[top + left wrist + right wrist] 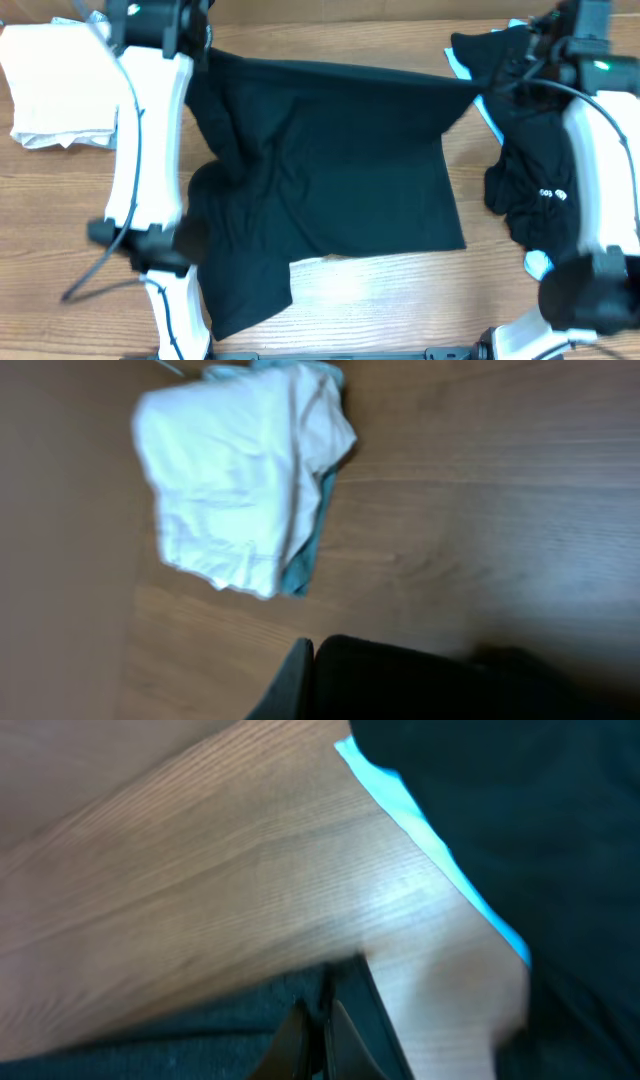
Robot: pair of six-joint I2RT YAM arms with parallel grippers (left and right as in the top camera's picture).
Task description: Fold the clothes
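Note:
A plain black T-shirt (330, 170) hangs stretched between both grippers, its lower part lying on the wooden table (380, 300). My left gripper (200, 52) is shut on the shirt's far left corner. In the left wrist view a grey finger (292, 682) presses against black cloth (420, 680). My right gripper (484, 88) is shut on the far right corner. In the right wrist view its fingertips (300, 1032) pinch a fold of the black fabric (200, 1040).
A folded white garment (60, 85) lies at the far left, on top of a blue one (305, 560). A heap of black clothes (535, 190) with light-blue cloth (440, 850) beneath it sits at the right, under the right arm.

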